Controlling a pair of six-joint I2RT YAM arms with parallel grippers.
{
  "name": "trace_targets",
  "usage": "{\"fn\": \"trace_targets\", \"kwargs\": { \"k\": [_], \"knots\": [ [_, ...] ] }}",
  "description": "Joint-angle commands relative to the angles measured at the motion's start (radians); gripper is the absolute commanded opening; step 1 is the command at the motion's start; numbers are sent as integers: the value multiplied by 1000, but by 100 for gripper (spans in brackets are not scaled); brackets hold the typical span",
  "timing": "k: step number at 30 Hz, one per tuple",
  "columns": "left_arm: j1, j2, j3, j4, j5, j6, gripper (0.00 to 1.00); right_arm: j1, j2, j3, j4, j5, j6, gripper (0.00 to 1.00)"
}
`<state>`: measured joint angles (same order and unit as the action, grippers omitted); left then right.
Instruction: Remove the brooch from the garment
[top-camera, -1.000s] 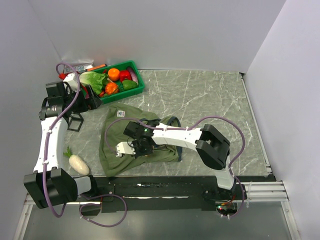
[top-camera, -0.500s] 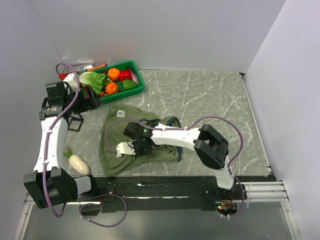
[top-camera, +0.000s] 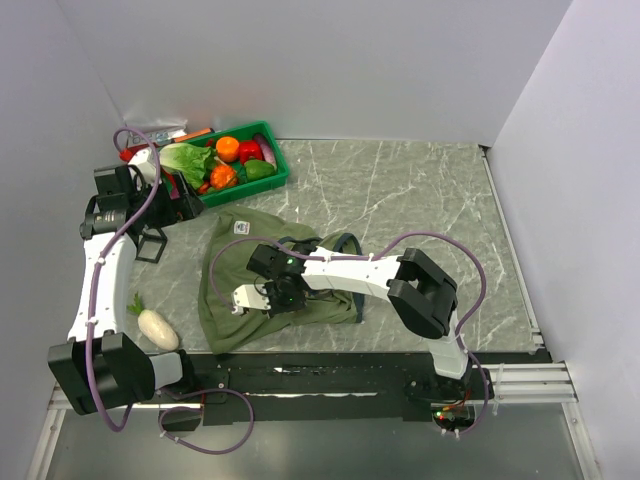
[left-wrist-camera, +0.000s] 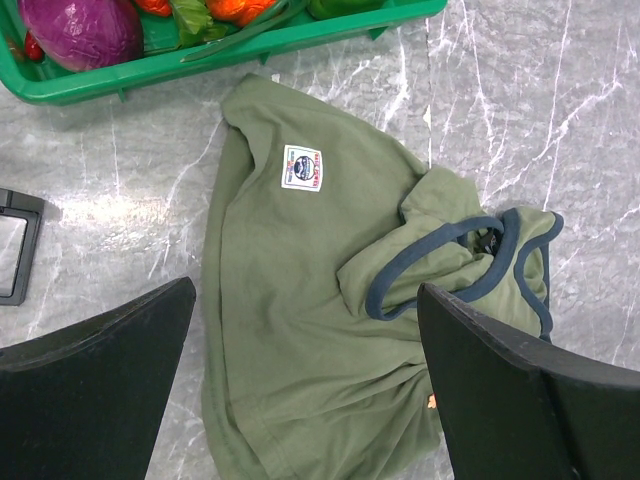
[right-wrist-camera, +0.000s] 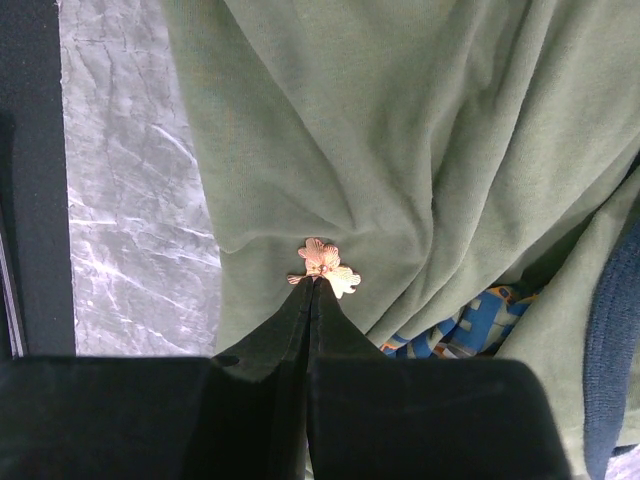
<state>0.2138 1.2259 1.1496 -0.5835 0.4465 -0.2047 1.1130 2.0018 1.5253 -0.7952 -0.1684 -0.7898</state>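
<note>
Right fingers (right-wrist-camera: 281, 335) pressed together, brooch (right-wrist-camera: 323, 266) at tips

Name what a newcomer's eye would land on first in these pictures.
The crumpled olive-green tank top, lying left of centre on the grey marble table, draws the eye first. The right gripper is down on it, jaws shut on a tiny pinkish flower-shaped brooch near the cloth's edge. At the far left sits a bright green tray of colourful vegetables.
</note>
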Motion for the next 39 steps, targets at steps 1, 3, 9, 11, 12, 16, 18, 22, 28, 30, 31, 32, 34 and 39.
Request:
{"fn": "trace_targets", "kwargs": {
  "k": [1,3,9,11,12,16,18,22,28,30,31,32,34,39],
  "knots": [
    [4,-2,1,36,4,-15,99,1,22,6,16,-8,6,0],
    [6,-2,1,36,3,-15,99,1,22,4,13,-10,8,0],
    [6,4,-1,43,0,-16,100,-1,18,-10,14,9,4,0],
    [6,9,1,45,1,-19,100,-1,20,-14,14,9,4,0],
    [6,11,4,44,1,-19,99,-1,18,-16,14,7,7,0],
    [7,11,5,44,0,-19,99,1,23,-17,24,10,14,0],
    [6,9,1,44,0,-21,99,-1,28,-19,25,12,14,0],
    [7,3,-2,42,-5,-18,99,-1,26,-22,36,27,14,0],
    [13,0,-10,45,0,-21,99,1,28,-27,37,33,9,0],
    [13,-2,-11,45,1,-21,99,1,31,-28,34,33,6,0],
    [13,-2,-13,47,1,-21,99,1,29,-28,33,33,6,0],
    [12,-3,-14,47,1,-21,97,1,31,-28,28,32,6,0],
    [13,-2,-14,48,3,-22,97,-1,32,-28,24,29,4,0],
    [15,1,-11,47,4,-22,97,1,37,-19,2,-5,1,0]
  ]
}}
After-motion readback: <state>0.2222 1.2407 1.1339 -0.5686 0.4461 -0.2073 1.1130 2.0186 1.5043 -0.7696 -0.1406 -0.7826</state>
